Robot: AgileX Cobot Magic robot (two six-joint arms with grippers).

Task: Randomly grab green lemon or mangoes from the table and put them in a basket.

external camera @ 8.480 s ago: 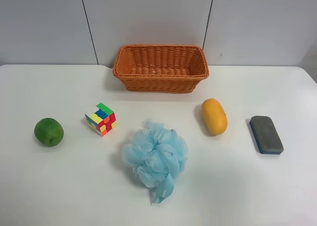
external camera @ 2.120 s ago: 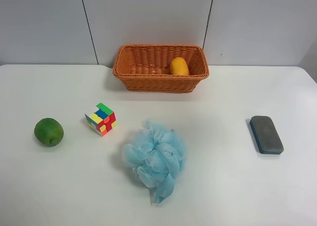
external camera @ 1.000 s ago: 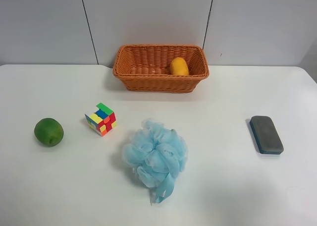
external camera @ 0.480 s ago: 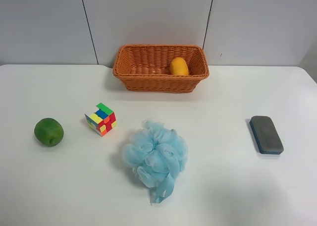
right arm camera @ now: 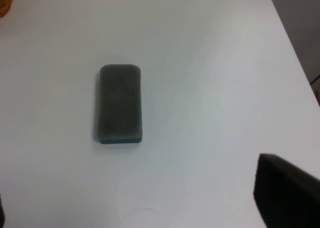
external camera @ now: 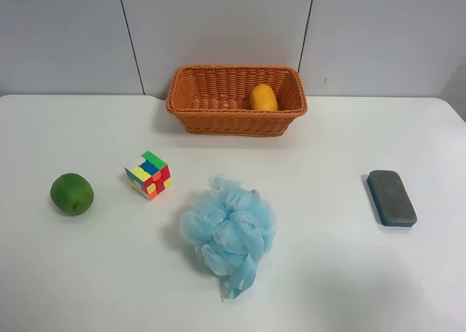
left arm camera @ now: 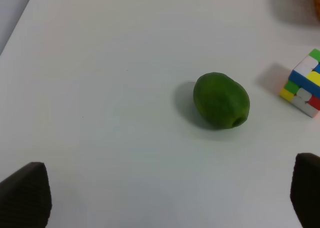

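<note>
Exterior high view: the mango [external camera: 263,97] lies in the basket [external camera: 191,114]; the green lemon [external camera: 71,194] sits on the table [external camera: 102,274], no arms showing; left wrist view: the left gripper [left arm camera: 160,195] is spread wide and empty, the lemon ahead between its fingers, the cube [left arm camera: 304,83] beside; right wrist view: the right gripper is spread wide and empty; a dark eraser [right arm camera: 120,103] lies ahead; the left arm seems nearer.

Mango [external camera: 263,97]: lower part hidden behind basket [external camera: 235,121] front wall. Left gripper [left arm camera: 160,198]: only two dark fingertips show, at lower corners of left wrist frame, rest cut off. Right gripper [right arm camera: 160,208]: one fingertip [right arm camera: 285,195] at lower right, other barely a sliver at lower left edge. Cube [left arm camera: 303,83]: clipped by right edge. Right wrist view soft, sponge [right arm camera: 120,104] texture unclear.
</note>
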